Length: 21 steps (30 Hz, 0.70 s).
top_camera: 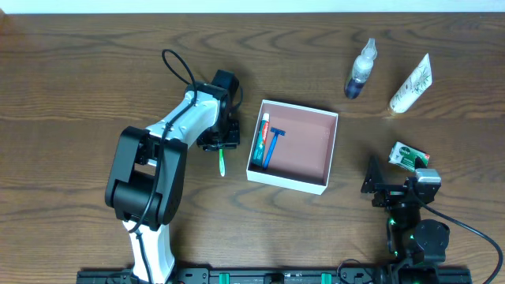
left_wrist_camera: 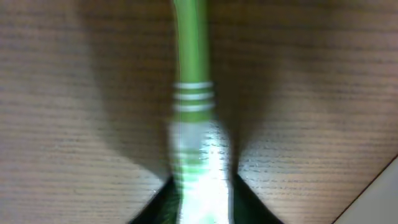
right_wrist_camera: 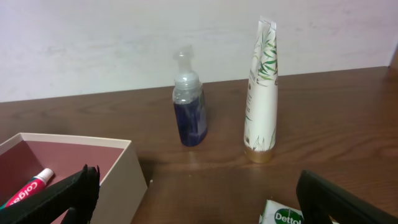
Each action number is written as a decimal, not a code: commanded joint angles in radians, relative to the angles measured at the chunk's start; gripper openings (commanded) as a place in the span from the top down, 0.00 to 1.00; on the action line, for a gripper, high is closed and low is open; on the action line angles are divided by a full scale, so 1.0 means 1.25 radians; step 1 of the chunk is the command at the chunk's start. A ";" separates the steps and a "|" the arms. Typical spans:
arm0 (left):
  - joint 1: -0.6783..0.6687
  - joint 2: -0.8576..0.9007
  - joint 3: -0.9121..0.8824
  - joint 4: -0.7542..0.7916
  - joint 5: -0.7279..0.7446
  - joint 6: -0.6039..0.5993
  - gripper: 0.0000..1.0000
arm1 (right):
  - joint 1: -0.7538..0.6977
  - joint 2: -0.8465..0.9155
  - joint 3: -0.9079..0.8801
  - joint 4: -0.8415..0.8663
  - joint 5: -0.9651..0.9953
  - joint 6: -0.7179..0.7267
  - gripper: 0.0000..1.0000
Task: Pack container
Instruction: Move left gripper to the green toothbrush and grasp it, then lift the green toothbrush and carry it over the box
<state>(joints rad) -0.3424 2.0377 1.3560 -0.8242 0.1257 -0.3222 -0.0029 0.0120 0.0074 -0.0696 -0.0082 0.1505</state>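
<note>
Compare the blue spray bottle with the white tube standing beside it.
The spray bottle is clear, holding dark blue liquid; the tube is opaque white with a green leaf print. The tube stands taller than the bottle. The bottle has a nozzle on top; the tube rests on a gold cap. Both stand upright on the table, outside the container.

Overhead looks straight down — left wrist close above the table [left_wrist_camera: 311,93], right wrist low, sharing the container [top_camera: 304,142].
</note>
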 commanded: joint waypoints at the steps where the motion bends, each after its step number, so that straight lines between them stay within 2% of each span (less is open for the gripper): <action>1: 0.000 0.004 -0.013 0.003 0.010 0.003 0.87 | -0.004 -0.005 -0.002 -0.003 -0.003 -0.008 0.01; 7: 0.000 0.004 -0.006 0.000 0.010 0.003 0.94 | -0.004 -0.005 -0.002 -0.003 -0.003 -0.008 0.01; 12: 0.000 -0.008 0.062 -0.042 -0.013 0.015 0.94 | -0.004 -0.005 -0.002 -0.003 -0.003 -0.008 0.01; 16: 0.000 -0.051 0.151 -0.107 -0.071 0.016 0.94 | -0.004 -0.005 -0.002 -0.003 -0.003 -0.008 0.01; 21: -0.018 -0.145 0.228 -0.166 -0.064 0.057 0.94 | -0.004 -0.005 -0.002 -0.003 -0.003 -0.008 0.01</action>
<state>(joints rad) -0.3450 1.9614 1.5833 -1.0069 0.0685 -0.2920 -0.0029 0.0120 0.0074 -0.0696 -0.0086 0.1505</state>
